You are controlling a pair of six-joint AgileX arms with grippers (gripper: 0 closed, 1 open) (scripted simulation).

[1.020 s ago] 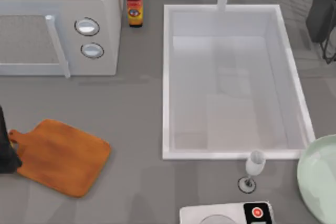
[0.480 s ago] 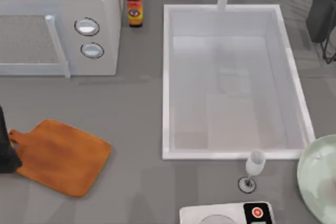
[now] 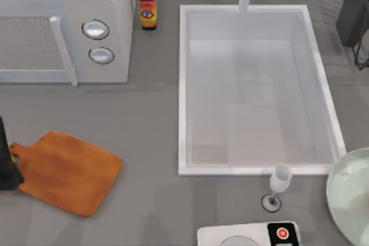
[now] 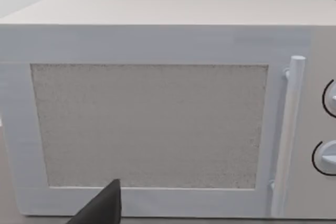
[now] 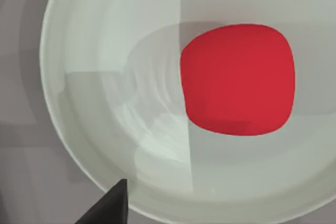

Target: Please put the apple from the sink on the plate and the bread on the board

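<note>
On plate (image 5: 94, 145), apple (image 5: 237, 80) sits clear of rim; hand states: right empty, left cannot tell; sink (image 3: 183, 84) basin bare.

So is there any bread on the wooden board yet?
No, the board lies bare on the counter in the top view, with no bread on it.

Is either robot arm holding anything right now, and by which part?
The right arm is not; for the left it cannot be told. The apple lies on the plate under the right wrist camera, its fingers empty; the left arm faces the microwave.
</note>
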